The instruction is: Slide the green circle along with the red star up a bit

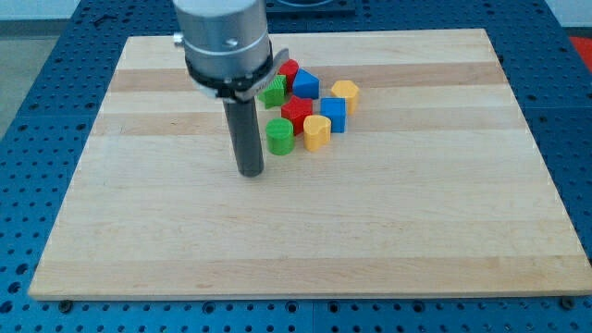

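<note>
One wooden board (pixel 370 231) fills most of the view, on a blue pegboard table (pixel 28 305). My tip (pixel 251 173) rests on the board just left of and below the green circle (pixel 280 135), apart from it; being a bare rod, it holds nothing. Touching the circle's upper right is the red star (pixel 297 111). Around them cluster a yellow heart (pixel 317 132), blue cube (pixel 333 114), yellow block (pixel 345 93), blue block (pixel 306 84), red block (pixel 289 70) and green block (pixel 274 91).

The arm came down from the view's top as a broad grey cylinder with a black collar. Its dark rod stood upright, and my tip (pixel 251 172) sat on the wooden board (pixel 305 240), left of the board's middle.
</note>
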Motion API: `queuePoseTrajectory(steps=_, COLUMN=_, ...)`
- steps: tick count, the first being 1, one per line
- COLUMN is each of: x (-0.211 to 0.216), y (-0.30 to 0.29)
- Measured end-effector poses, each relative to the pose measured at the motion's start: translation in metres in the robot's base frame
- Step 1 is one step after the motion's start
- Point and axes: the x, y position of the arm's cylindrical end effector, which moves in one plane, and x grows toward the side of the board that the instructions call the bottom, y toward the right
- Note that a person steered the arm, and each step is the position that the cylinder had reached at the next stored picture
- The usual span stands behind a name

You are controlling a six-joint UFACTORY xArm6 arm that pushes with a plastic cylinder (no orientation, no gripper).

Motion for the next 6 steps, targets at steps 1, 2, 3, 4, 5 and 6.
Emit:
queuePoseTrajectory(steps=1, x=0.000, y=0.020)
queuePoseTrajectory(steps=2, x=-0.024, y=0.027)
queuePoseTrajectory(steps=3, x=-0.043, y=0.027)
queuePoseTrajectory(steps=4, x=-0.050, y=0.027)
queuePoseTrajectory(steps=5, x=-0.042, y=0.028)
queuePoseTrajectory(steps=6, x=-0.032, y=0.016)
